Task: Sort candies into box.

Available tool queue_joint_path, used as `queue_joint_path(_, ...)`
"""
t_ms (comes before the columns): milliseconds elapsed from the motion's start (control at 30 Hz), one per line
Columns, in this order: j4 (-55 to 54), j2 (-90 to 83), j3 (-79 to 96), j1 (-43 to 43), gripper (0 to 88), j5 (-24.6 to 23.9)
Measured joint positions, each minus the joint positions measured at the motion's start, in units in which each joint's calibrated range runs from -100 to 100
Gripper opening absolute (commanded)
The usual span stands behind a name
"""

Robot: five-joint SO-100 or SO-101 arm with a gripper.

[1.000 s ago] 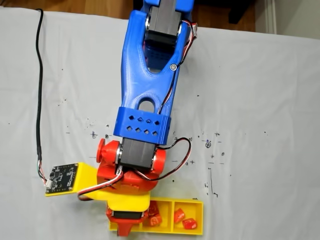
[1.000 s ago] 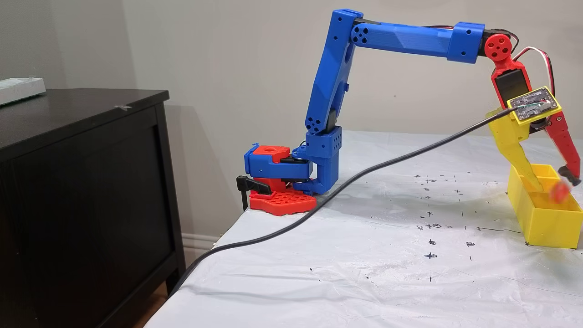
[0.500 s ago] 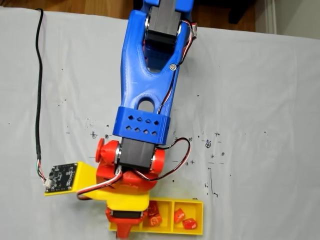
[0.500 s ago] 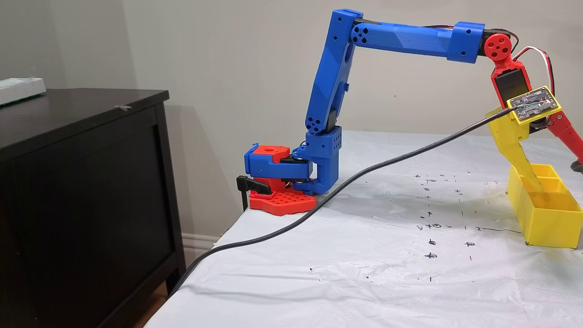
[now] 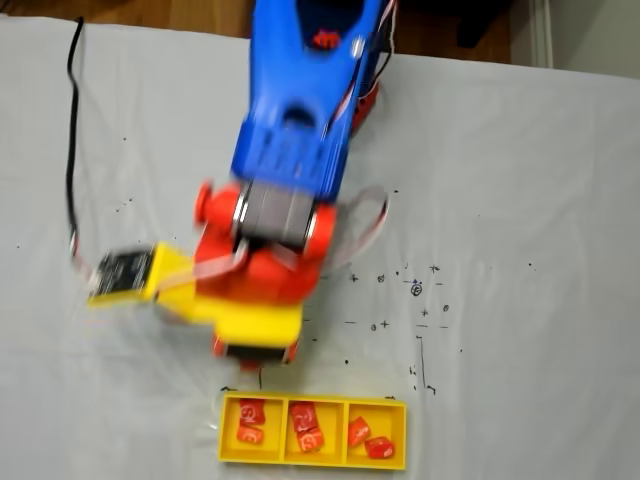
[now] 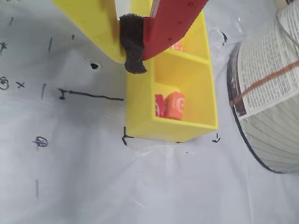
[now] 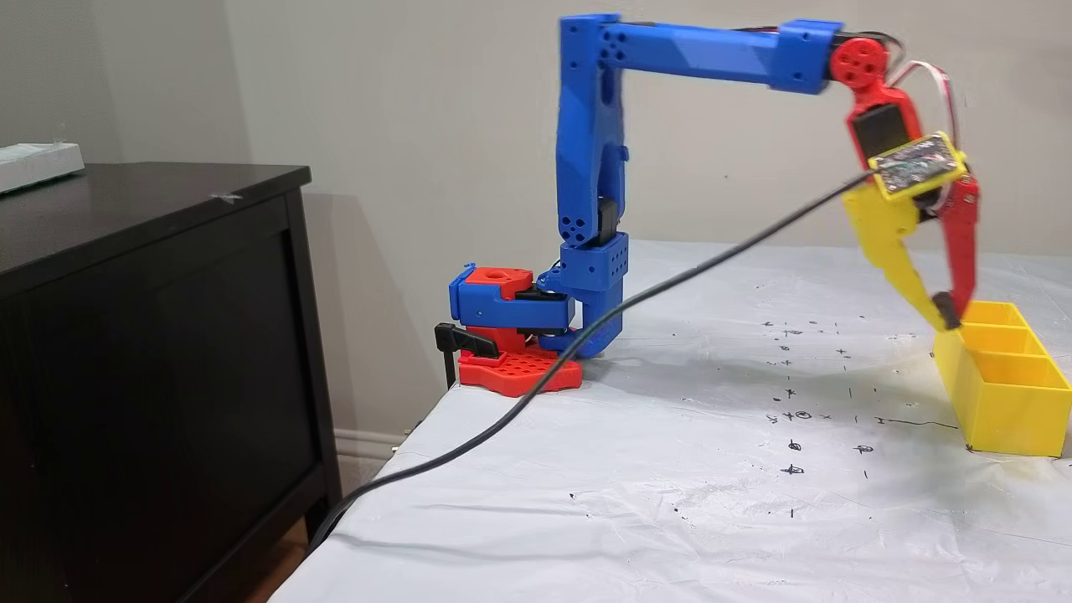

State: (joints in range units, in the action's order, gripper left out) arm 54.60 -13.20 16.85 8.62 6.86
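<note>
Looking down in a fixed view, the yellow tray (image 5: 313, 459) lies at the bottom edge of the white table cover (image 5: 520, 200), three compartments in a row. Six red candies (image 5: 304, 416) sit inside, two per compartment: left pair (image 5: 251, 411) stacked, middle pair touching, right pair (image 5: 358, 432) side by side. The blurred blue arm (image 5: 295, 110) comes down from the top edge, its red-and-yellow gripper (image 5: 257, 352) hanging just above the tray's left end, apart from it; fingertips are not visible here. A small circuit board (image 5: 118, 272) on a yellow mount sticks out to the left, with a black cable (image 5: 71, 120) running to the top left corner.

Wrist view: yellow finger (image 6: 96, 23) and red finger (image 6: 170, 23) meet at a black pad (image 6: 132, 49), tips together with nothing between them, over the tray's near wall. The nearest compartment holds two candies (image 6: 174, 105) side by side; another candy (image 6: 177, 45) peeks from behind the red finger. Pen marks dot the cover. A round printed object (image 6: 268, 93) sits at the right edge.

In another fixed view, from the side, the arm base (image 7: 512, 335) is clamped at the cover's left edge. The gripper (image 7: 944, 311) hangs tips-down, pinched together, just above the tray's (image 7: 1001, 402) near left end at the right edge. A dark cabinet (image 7: 151, 335) stands to the left.
</note>
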Motion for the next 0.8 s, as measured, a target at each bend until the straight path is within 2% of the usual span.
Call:
queue_joint_path(300,-3.6,-49.6,43.7,-4.1,0.1,-0.7)
queue_joint_path(500,0.6,-77.5,66.2,-8.1,0.1,-0.7)
queue_joint_path(800,13.0,-85.5,70.3,-13.4,0.1,-1.6)
